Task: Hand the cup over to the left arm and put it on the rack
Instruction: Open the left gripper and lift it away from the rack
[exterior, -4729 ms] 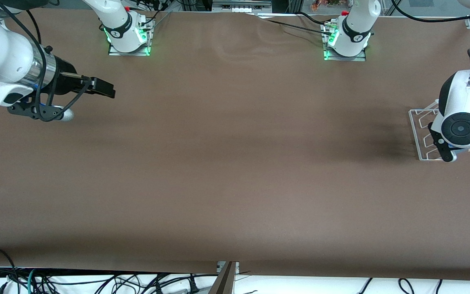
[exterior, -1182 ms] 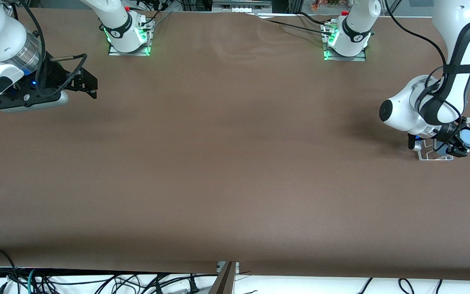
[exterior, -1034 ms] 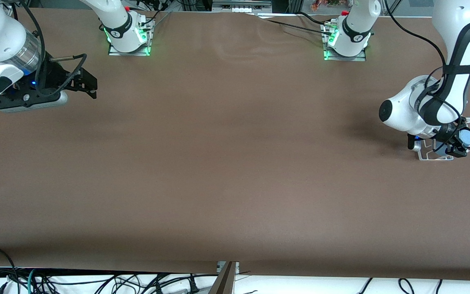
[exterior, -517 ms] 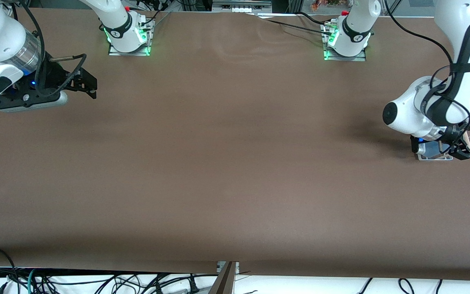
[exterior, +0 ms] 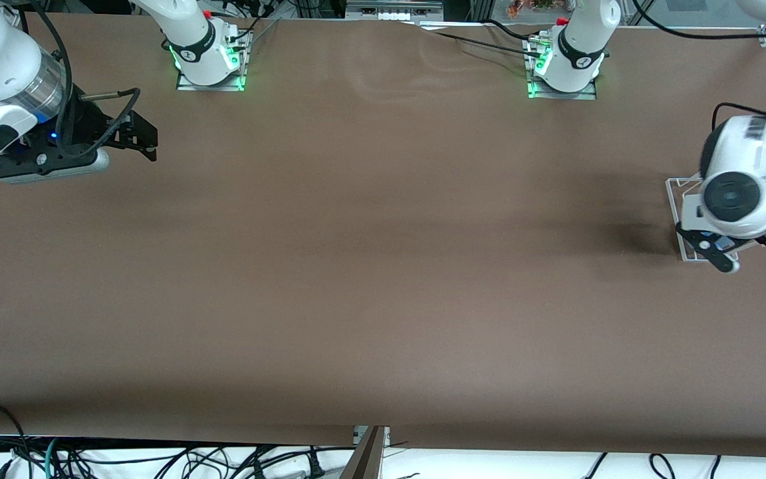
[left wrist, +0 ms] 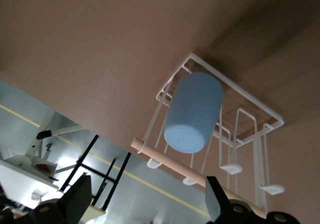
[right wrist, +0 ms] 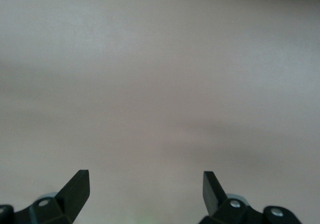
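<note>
The light-blue cup (left wrist: pixel 194 112) rests tilted in the white wire rack (left wrist: pixel 250 107), its closed base turned toward the left wrist camera, beside the wooden rod (left wrist: pixel 200 173). My left gripper (left wrist: pixel 147 204) hangs open above the rack, apart from the cup, with nothing between its fingers. In the front view the left arm's wrist covers the cup; only the rack's corner (exterior: pixel 674 196) shows beside the left gripper (exterior: pixel 755 255). My right gripper (exterior: pixel 140 141) waits open and empty over bare table at the right arm's end, as the right wrist view (right wrist: pixel 145 189) confirms.
The rack stands close to the table's edge (left wrist: pixel 75 112) at the left arm's end. Both arm bases (exterior: pixel 209 56) (exterior: pixel 566 63) stand with green lights along the side farthest from the front camera. Cables (exterior: pixel 157 462) lie below the nearest edge.
The left gripper has opened and let go of the cup, then turned above the rack. The cup stays in the rack. The right arm has moved a little.
</note>
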`<state>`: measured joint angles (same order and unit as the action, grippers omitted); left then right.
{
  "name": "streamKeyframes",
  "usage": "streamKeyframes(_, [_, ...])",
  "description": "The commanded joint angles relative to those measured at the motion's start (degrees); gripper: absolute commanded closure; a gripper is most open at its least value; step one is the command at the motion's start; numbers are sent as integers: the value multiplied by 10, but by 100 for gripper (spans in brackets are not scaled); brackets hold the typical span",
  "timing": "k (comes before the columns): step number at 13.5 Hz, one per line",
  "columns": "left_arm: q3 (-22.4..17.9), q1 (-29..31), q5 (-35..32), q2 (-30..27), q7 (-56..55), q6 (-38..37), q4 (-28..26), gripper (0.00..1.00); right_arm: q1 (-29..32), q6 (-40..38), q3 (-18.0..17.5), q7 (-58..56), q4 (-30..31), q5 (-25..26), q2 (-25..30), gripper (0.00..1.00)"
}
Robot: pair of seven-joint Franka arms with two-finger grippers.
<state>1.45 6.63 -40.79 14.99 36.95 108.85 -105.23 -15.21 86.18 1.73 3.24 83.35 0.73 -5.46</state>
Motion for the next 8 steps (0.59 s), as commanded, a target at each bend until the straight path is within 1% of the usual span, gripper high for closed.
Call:
streamKeyframes(1, [-3, -14, 117, -11, -2, -25, 57, 0, 3, -2, 0, 3, -11, -7, -3, 0])
streamKeyframes(2, [-2, -21, 145, -18, -3, -28, 80, 0, 3, -2, 0, 3, -11, -7, -3, 0])
streamKeyframes(3, [-1, -32, 162, -24, -4, -49, 104, 0, 4, -2, 0, 3, -11, -8, -3, 0])
streamKeyframes(4, [-1, -36, 198, -25, -12, -87, 141, 0, 4, -2, 0, 3, -11, -8, -3, 0])
streamKeyframes(6, [-2, -36, 289, -26, -92, -170, 205, 0, 4, -2, 0, 3, -11, -7, -3, 0])
streamKeyframes(8, [-1, -36, 334, -36, -199, -203, 238, 0, 4, -1, 1, 0, -11, -7, -3, 0])
